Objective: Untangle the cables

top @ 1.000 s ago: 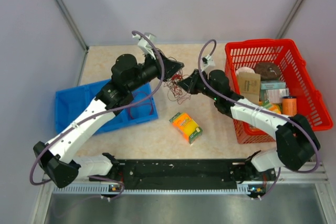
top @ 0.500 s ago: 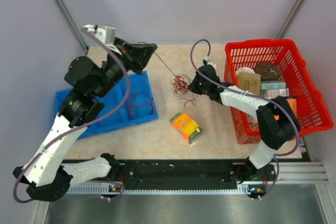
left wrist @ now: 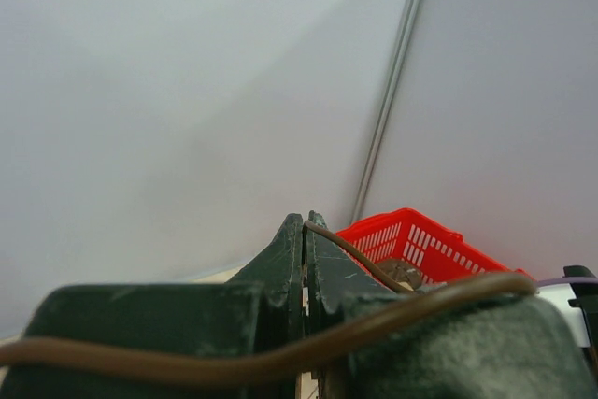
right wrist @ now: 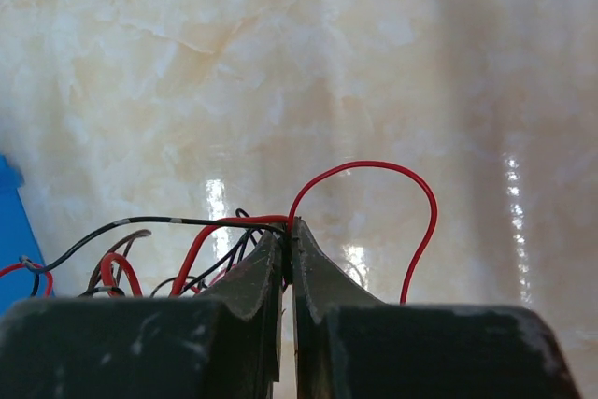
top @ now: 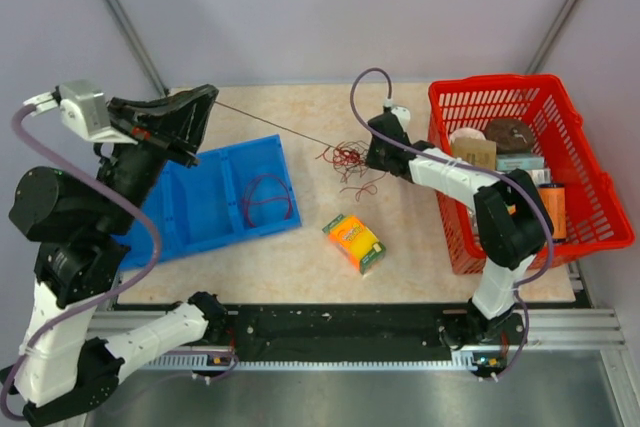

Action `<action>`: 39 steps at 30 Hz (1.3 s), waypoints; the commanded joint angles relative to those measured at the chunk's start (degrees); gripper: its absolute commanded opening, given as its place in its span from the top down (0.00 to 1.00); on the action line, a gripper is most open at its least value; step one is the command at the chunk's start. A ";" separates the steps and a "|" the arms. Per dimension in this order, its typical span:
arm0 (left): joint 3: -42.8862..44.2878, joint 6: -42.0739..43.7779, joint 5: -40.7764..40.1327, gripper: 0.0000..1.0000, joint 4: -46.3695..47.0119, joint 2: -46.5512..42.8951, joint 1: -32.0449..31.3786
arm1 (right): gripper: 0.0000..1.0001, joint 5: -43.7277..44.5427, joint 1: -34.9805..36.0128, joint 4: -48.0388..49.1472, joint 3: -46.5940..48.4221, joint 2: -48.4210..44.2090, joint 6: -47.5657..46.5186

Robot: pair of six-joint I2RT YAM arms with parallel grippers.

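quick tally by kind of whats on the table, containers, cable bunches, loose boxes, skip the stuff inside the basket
containers: 2 (blue tray, red basket)
cable bunches: 2 (tangled clump, coil in the tray)
loose boxes: 1 (orange and green box)
total: 5

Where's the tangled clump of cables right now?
Top view: the cable clump lies mid-table at the right gripper, between the blue tray and the red basket; one strand runs taut to the left gripper.
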 commanded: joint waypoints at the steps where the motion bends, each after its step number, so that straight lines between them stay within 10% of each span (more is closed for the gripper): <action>1: 4.95 1.35 -4.26 1.00 7.89 -1.45 -0.02 | 0.98 6.79 -1.62 -5.39 1.00 -0.83 -7.25; 10: 9.62 13.37 -27.20 1.00 7.52 -6.18 -0.02 | 0.81 19.37 -1.80 -12.07 8.83 5.85 -15.09; 23: 5.30 10.65 -29.30 1.00 1.46 -3.12 -0.02 | 0.43 15.58 -1.80 -12.25 9.44 2.60 -20.87; 30: 10.58 25.50 -44.35 1.00 7.16 -4.16 -0.11 | 0.43 23.50 -1.89 -14.62 15.06 9.45 -24.58; 39: 11.92 24.05 -44.02 1.00 2.00 -6.80 -0.11 | 0.32 8.25 -2.41 -13.31 14.72 9.03 -24.75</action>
